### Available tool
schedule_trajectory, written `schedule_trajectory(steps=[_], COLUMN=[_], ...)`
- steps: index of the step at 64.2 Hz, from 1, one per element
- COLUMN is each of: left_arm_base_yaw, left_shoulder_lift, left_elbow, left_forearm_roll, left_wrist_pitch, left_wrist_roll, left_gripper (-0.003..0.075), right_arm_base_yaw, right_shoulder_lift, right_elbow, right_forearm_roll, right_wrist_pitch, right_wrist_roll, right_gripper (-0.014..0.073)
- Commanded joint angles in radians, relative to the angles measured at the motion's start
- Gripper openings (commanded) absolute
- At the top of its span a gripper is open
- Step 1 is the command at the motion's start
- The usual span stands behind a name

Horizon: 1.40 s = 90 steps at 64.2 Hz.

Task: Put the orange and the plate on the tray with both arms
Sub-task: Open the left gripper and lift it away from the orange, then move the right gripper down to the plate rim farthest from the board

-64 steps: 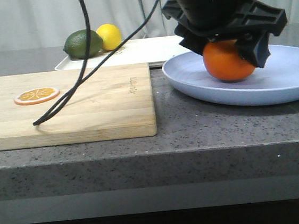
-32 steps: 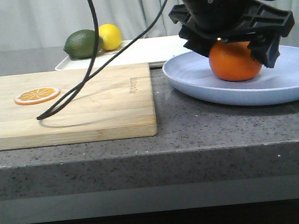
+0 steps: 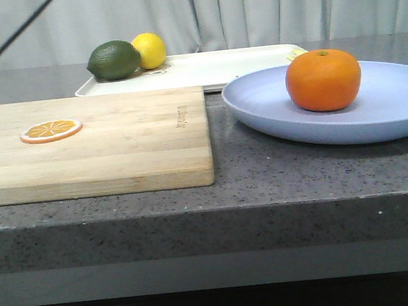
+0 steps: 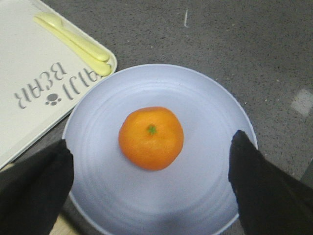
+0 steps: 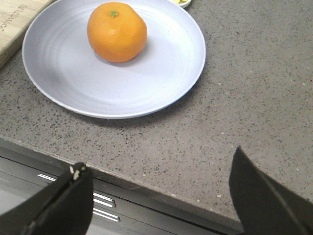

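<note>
The orange (image 3: 323,79) sits upright on the lavender-blue plate (image 3: 396,107) at the right of the counter. The cream-white tray (image 3: 210,68) lies behind the plate. In the left wrist view my left gripper (image 4: 151,183) is open and empty, high above the orange (image 4: 151,137) and the plate (image 4: 195,196), beside the tray (image 4: 34,88). In the right wrist view my right gripper (image 5: 161,196) is open and empty over the counter's front edge, short of the plate (image 5: 98,83) and orange (image 5: 117,32). Neither gripper shows in the front view.
A wooden cutting board (image 3: 115,144) with an orange slice (image 3: 50,130) lies at the left. A green fruit (image 3: 113,59) and a lemon (image 3: 151,49) sit on the tray's far left. Pale yellow utensils (image 4: 78,46) lie on the tray.
My left gripper has let go of the orange and risen out of the front view. The orange now rests free on the plate.
</note>
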Motion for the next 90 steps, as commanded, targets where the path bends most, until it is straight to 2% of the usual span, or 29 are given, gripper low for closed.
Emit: schedule_trajectory(steps=[1, 21, 33, 51, 59, 73, 80, 90], left_arm_base_yaw=[0.027, 0.185, 0.286, 0.328, 0.328, 0.328, 0.328, 0.328], left_shoulder_lift=[-0.144, -0.464, -0.618, -0.834, -0.894, -0.912, -0.910, -0.910], left_elbow=[0.061, 0.414, 0.597, 0.816, 0.854, 0.856, 0.856, 0.856], left_forearm_roll=[0.000, 0.000, 0.000, -0.011, -0.011, -0.011, -0.011, -0.011], left_wrist_pitch=[-0.047, -0.105, -0.097, -0.099, -0.099, -0.099, -0.099, -0.099], left_wrist_roll=[-0.008, -0.008, -0.008, -0.008, -0.008, -0.008, -0.008, -0.008], left_gripper=[0.0619, 0.0620, 0.0620, 0.0620, 0.0620, 0.0620, 0.0620, 0.0620], right_arm_base_yaw=[0.001, 0.001, 0.001, 0.001, 0.001, 0.001, 0.000, -0.002], right_shoulder_lift=[0.012, 0.012, 0.012, 0.012, 0.012, 0.036, 0.092, 0.224], right_elbow=[-0.031, -0.031, -0.031, -0.019, 0.003, -0.011, -0.077, -0.230], right_forearm_roll=[0.000, 0.000, 0.000, 0.000, 0.000, 0.000, -0.002, -0.030], right_wrist_pitch=[-0.059, -0.062, -0.062, -0.070, -0.084, -0.070, -0.007, 0.173], right_wrist_roll=[-0.012, -0.012, -0.012, -0.012, -0.011, 0.066, 0.091, 0.091], right_gripper=[0.0583, 0.0583, 0.0583, 0.0583, 0.0583, 0.0583, 0.0583, 0.0583])
